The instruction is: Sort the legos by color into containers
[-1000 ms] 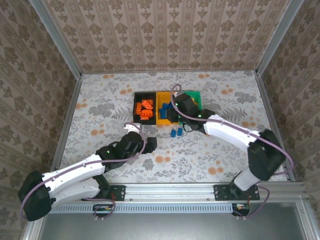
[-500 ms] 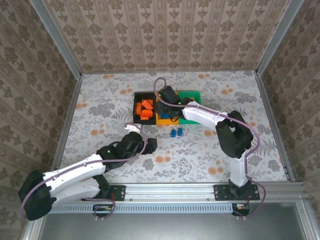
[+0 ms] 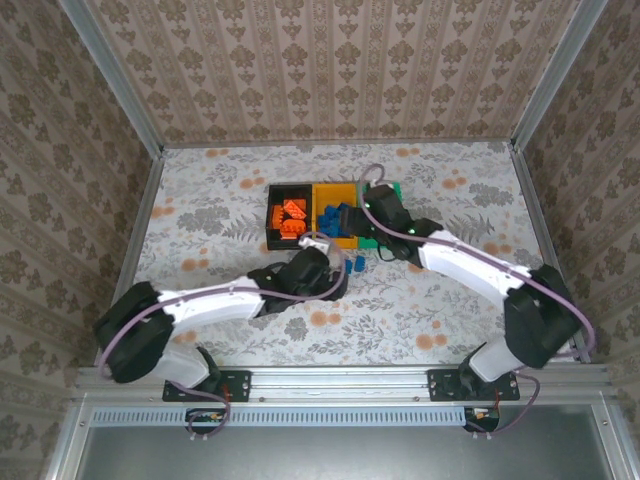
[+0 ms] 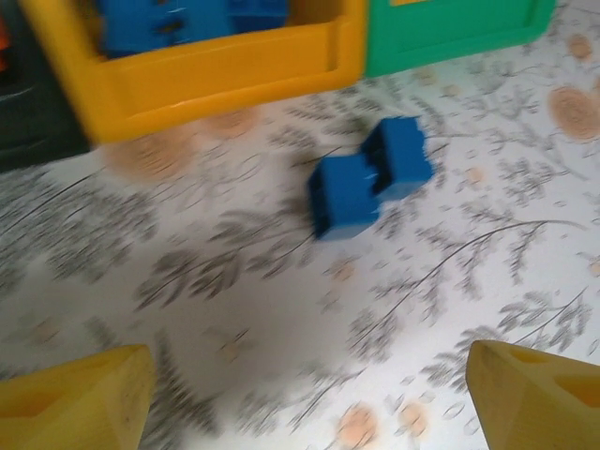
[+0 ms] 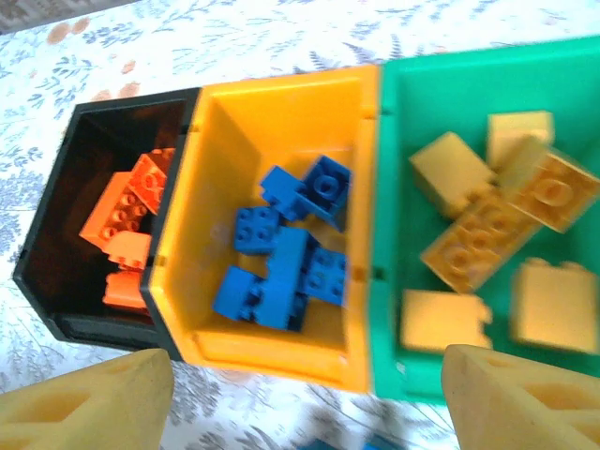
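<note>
Your left gripper (image 4: pixel 305 398) hangs low over the table (image 4: pixel 234 309), its yellow fingers (image 4: pixel 75 398) spread wide with nothing between them. Just beyond it lie two loose blue bricks (image 4: pixel 364 180), touching each other on the patterned surface. They sit on the near side of the bins, roughly in front of the seam where the yellow-orange bin (image 4: pixel 216 82) meets the green bin (image 4: pixel 450 33). That wrist view is blurred, so you cannot make out the studs on them.

Your right gripper (image 5: pixel 305 403) is above the row of bins, its fingers also apart and empty. Looking down from it, you see three bins side by side and touching. The black bin (image 5: pixel 89 326) on the left holds red-orange bricks (image 5: pixel 127 225). The yellow-orange bin in the middle holds a heap of blue bricks (image 5: pixel 286 253). The green bin on the right holds yellow-orange bricks (image 5: pixel 487 234).

From overhead, your left arm reaches in from the near left and your right arm from the near right.
</note>
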Action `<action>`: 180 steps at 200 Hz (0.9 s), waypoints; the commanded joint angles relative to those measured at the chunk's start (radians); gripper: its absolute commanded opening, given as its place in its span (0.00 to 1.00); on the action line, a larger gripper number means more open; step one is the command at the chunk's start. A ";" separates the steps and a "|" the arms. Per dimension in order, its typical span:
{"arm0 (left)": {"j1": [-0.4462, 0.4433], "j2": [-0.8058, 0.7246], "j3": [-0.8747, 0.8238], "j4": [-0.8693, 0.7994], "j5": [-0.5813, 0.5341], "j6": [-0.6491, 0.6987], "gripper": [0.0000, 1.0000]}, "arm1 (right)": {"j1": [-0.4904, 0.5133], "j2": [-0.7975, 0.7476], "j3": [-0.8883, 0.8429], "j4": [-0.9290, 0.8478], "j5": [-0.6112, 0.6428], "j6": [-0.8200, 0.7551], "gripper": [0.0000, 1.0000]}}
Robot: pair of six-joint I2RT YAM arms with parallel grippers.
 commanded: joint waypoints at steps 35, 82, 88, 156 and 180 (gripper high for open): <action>0.001 0.197 0.165 0.017 0.013 0.115 0.75 | -0.038 -0.273 -0.225 -0.013 0.012 0.035 0.78; 0.033 0.278 0.211 0.007 -0.002 0.142 0.63 | -0.060 -0.407 -0.280 -0.050 0.018 0.031 0.79; 0.033 0.287 0.214 0.008 0.001 0.142 0.62 | -0.062 -0.417 -0.281 -0.055 0.018 0.031 0.79; 0.037 0.354 0.208 0.050 0.008 0.144 0.44 | -0.075 -0.473 -0.284 -0.070 0.020 0.028 0.80; 0.040 0.354 0.206 0.057 0.002 0.147 0.34 | -0.079 -0.482 -0.290 -0.069 0.023 0.028 0.80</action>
